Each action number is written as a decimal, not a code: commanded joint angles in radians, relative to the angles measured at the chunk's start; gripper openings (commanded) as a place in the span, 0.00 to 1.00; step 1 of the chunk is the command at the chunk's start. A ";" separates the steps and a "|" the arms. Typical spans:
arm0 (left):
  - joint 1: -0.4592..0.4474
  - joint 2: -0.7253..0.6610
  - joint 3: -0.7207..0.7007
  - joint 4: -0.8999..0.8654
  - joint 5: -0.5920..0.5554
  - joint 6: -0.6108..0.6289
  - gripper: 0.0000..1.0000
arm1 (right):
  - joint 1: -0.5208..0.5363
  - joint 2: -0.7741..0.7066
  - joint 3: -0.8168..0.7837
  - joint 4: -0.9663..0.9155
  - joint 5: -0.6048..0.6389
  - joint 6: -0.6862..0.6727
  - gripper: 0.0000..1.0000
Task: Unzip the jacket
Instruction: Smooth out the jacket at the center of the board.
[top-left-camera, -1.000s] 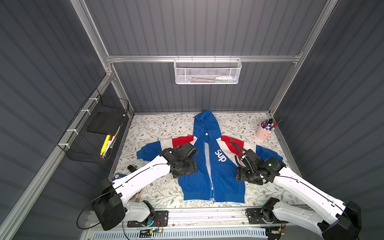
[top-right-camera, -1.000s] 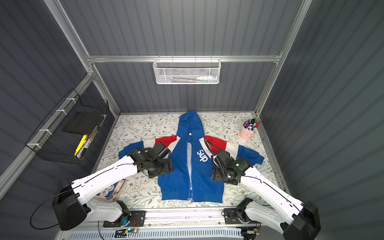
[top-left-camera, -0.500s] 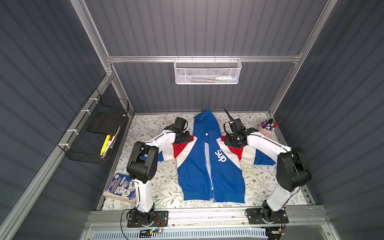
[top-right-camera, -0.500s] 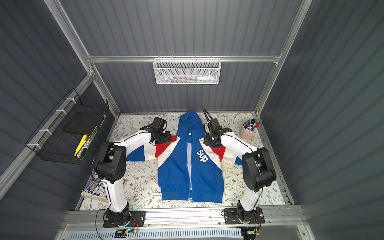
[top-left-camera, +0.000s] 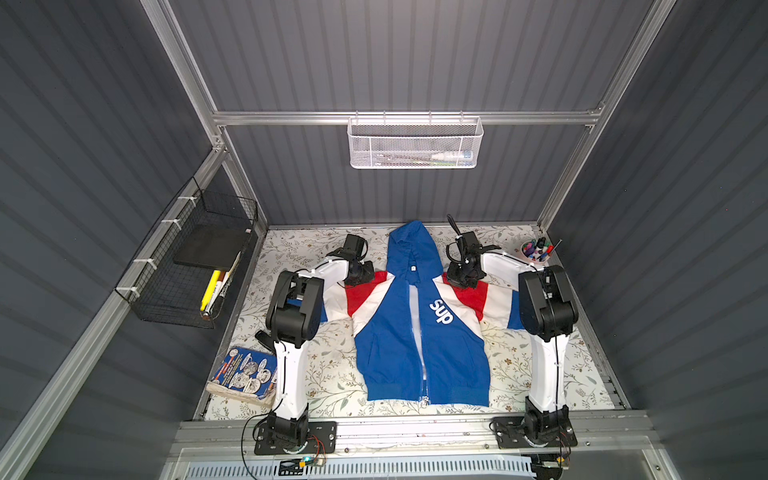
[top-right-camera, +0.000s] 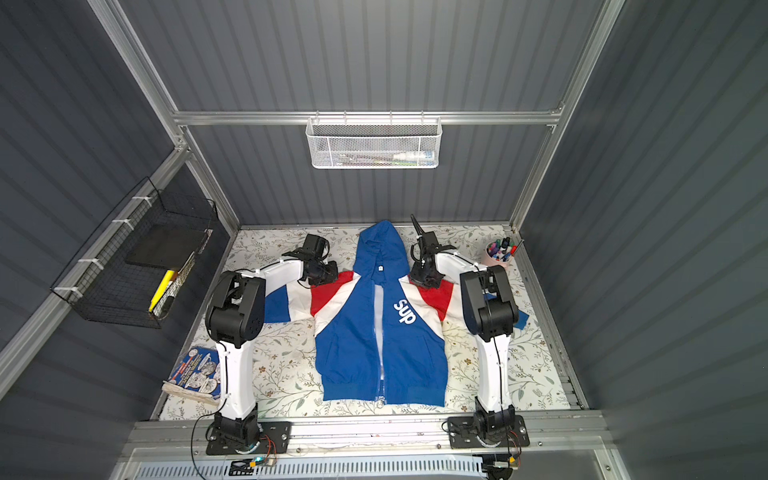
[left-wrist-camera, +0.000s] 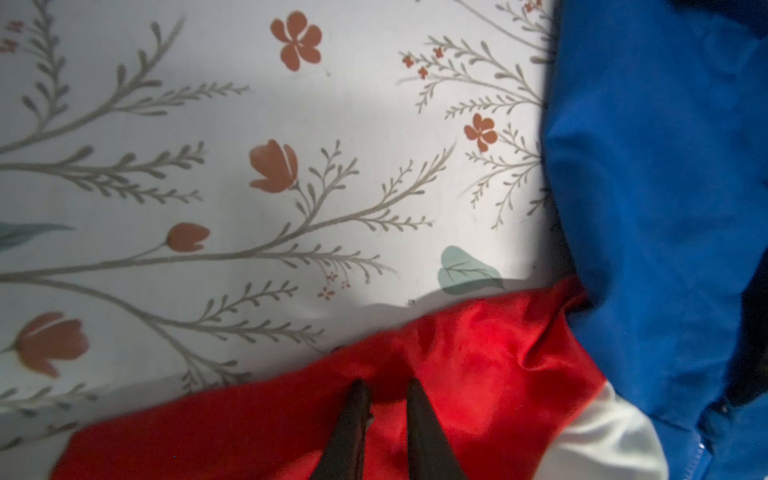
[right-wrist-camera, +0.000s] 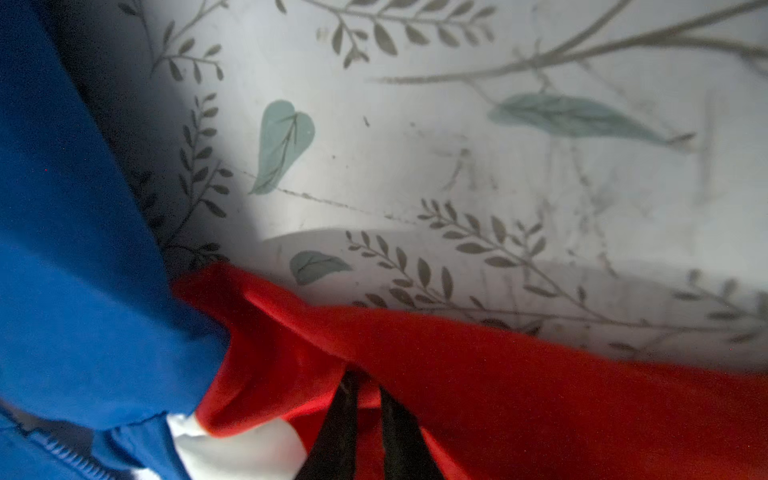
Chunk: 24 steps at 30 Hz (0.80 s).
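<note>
The blue jacket (top-left-camera: 399, 332) (top-right-camera: 357, 332) lies flat on its back on the flowered table, hood toward the back wall, its zip open down the front. My left gripper (top-left-camera: 360, 275) (top-right-camera: 327, 273) sits at the jacket's left shoulder. In the left wrist view its jaws (left-wrist-camera: 387, 388) are nearly together, with a fold of the red shoulder band (left-wrist-camera: 478, 374) pinched between them. My right gripper (top-left-camera: 463, 279) (top-right-camera: 424, 277) sits at the other shoulder. In the right wrist view it (right-wrist-camera: 368, 384) is likewise shut on a fold of red fabric (right-wrist-camera: 498, 374).
A pink cup of markers (top-left-camera: 536, 251) stands at the back right corner. A book (top-left-camera: 245, 376) lies at the front left by my left arm's base. A black wire basket (top-left-camera: 195, 266) hangs on the left wall, a white mesh basket (top-left-camera: 415, 143) on the back wall.
Both arms swung from the jacket's sides up to its shoulders, then their jaws closed on the red shoulder fabric. The jacket has not visibly shifted.
</note>
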 joint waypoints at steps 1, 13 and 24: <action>0.025 0.060 -0.034 -0.034 -0.050 0.012 0.20 | -0.020 0.041 0.024 -0.043 0.019 -0.011 0.17; 0.067 0.124 0.008 -0.056 -0.083 0.034 0.19 | -0.066 0.126 0.098 -0.100 0.041 -0.013 0.17; 0.067 0.065 0.287 -0.116 0.044 0.115 0.47 | -0.066 -0.063 0.099 -0.053 -0.031 -0.088 0.32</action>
